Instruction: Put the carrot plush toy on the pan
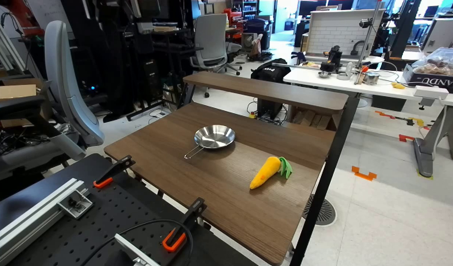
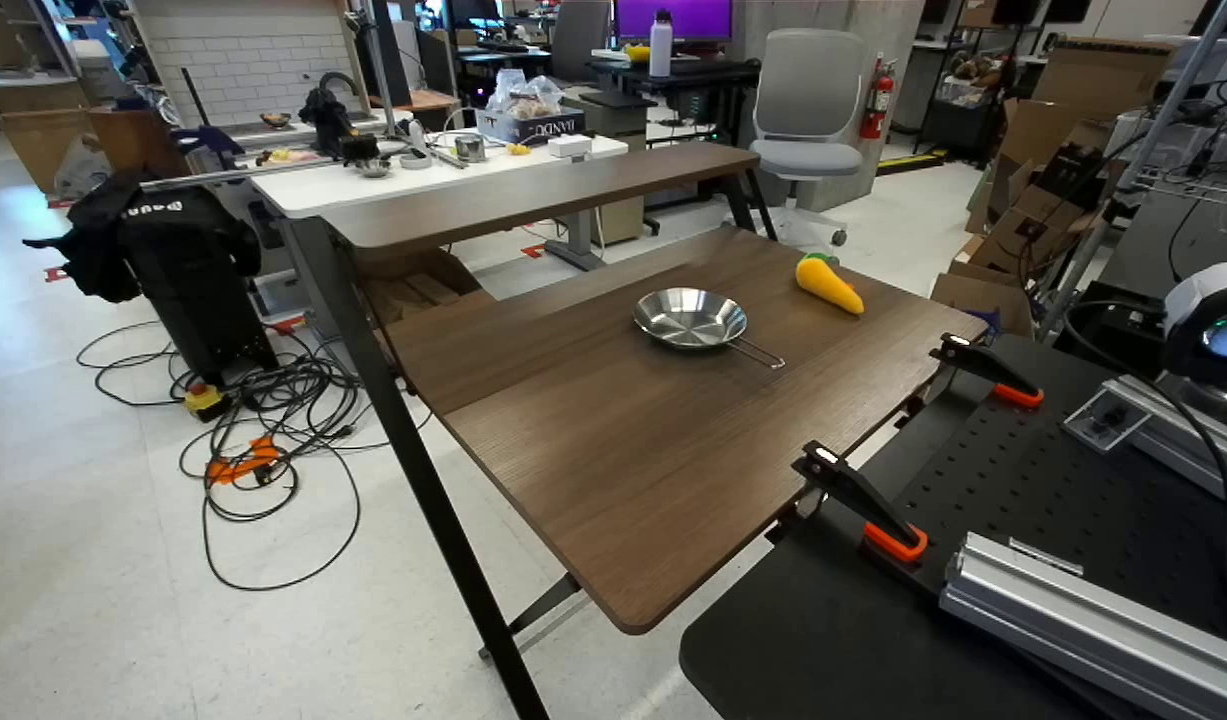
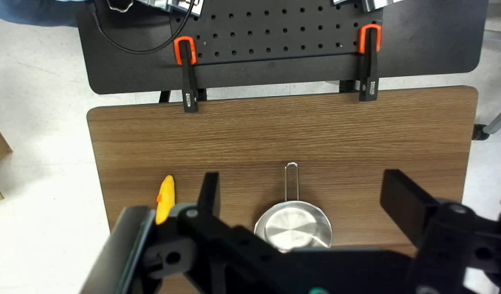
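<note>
The carrot plush toy point(image 1: 265, 173) lies on its side on the brown table, orange-yellow with a green tuft at its thick end. It also shows in an exterior view point(image 2: 830, 287) and in the wrist view point(image 3: 165, 199), where the gripper hides its tuft. The pan point(image 1: 215, 137) is round, shallow and silver with a thin wire handle. It sits upright on the table apart from the carrot, and nothing shows in it point(image 2: 690, 318). In the wrist view my gripper point(image 3: 302, 181) is wide open and empty, high above the table. The pan point(image 3: 292, 222) shows between the fingers, partly hidden below.
The brown table point(image 1: 219, 181) has a raised shelf point(image 1: 267, 88) along its far side. A black perforated board point(image 1: 119, 221) adjoins its near side. Two black-and-orange clamps point(image 3: 189, 77) point(image 3: 369, 65) grip the table's near edge and stick up over it.
</note>
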Controlling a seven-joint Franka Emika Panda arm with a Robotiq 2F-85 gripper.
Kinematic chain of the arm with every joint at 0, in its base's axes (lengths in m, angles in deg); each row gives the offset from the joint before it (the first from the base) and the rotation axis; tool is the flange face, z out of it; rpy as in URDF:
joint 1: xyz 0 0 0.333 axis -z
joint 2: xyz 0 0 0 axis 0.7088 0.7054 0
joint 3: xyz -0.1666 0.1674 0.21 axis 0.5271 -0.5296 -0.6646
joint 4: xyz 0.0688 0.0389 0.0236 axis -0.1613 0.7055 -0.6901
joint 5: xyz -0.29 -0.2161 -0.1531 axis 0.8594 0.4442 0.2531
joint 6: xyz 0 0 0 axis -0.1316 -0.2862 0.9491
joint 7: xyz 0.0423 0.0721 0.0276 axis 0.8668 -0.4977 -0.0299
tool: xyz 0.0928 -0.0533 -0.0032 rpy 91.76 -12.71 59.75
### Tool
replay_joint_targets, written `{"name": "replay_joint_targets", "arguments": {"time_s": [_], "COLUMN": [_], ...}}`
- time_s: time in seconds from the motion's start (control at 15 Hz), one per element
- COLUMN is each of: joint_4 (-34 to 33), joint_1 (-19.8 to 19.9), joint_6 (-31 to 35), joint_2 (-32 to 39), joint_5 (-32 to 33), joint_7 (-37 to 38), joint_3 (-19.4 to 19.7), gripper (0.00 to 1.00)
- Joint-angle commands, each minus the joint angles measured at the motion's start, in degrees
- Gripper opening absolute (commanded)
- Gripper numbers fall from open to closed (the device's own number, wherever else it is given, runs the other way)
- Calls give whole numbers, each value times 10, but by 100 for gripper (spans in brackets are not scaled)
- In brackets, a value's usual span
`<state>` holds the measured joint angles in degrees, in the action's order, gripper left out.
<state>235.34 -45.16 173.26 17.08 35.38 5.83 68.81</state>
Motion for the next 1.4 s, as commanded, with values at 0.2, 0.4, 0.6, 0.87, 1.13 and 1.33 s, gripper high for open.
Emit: {"name": "replay_joint_targets", "arguments": {"time_s": [0.2, 0.4, 0.6, 0.87, 1.13, 1.33], "joint_4": [0, -10, -28, -70, -122, -163], "joint_1": [35, 50, 63, 78, 85, 84], "joint_6": [69, 94, 116, 135, 150, 154], "joint_2": [84, 132, 181, 252, 321, 372], "joint_5": [11, 14, 19, 20, 17, 16], "joint_7": [-21, -24, -31, -41, -43, -39], "joint_3": [30, 41, 54, 69, 76, 75], "gripper": [100, 100, 100, 100, 100, 100]}}
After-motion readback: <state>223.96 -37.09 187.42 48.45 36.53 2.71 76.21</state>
